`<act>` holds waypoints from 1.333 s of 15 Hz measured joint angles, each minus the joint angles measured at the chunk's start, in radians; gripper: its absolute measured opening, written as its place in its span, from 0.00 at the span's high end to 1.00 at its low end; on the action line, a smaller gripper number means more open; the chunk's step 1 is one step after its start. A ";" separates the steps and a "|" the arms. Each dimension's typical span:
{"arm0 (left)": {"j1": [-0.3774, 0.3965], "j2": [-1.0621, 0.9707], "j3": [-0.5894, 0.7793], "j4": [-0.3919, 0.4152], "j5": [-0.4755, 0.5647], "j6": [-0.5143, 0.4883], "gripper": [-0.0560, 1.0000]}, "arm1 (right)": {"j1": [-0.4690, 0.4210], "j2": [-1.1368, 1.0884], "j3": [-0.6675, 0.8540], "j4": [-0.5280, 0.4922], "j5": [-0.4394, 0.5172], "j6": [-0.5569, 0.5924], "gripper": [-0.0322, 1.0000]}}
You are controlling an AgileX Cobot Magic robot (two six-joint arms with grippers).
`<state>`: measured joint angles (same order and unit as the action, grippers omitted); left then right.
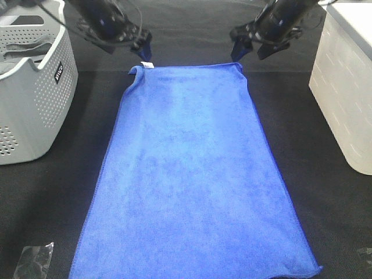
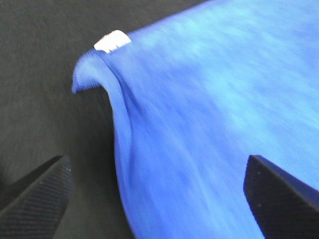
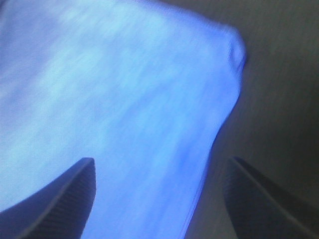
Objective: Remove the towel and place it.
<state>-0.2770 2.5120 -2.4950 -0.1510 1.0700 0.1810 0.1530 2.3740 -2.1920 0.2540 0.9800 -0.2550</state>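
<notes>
Royal-blue towel (image 1: 195,180) lies spread flat, white-tagged far corner slightly curled.

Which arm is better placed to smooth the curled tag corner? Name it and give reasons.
Left. The left tool hangs open right over the curled corner with the white tag of the towel; the right tool is at the opposite far corner.

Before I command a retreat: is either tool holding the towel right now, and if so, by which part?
Nothing is held. Both the left tool and right tool are open above the towel, near its far corners.
</notes>
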 joint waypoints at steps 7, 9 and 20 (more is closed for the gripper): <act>0.002 -0.164 0.000 0.034 0.142 -0.117 0.11 | 0.000 -0.241 0.000 -0.064 0.232 0.136 0.27; 0.036 -0.205 0.022 0.109 0.144 -0.158 0.11 | -0.001 -0.303 0.000 -0.153 0.237 0.194 0.27; 0.334 -0.991 0.948 0.158 0.122 -0.164 0.11 | -0.105 -1.074 0.790 -0.201 0.242 0.278 0.27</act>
<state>0.0570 1.5210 -1.5470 0.0070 1.1920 0.0170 0.0480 1.3000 -1.4020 0.0530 1.2220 0.0230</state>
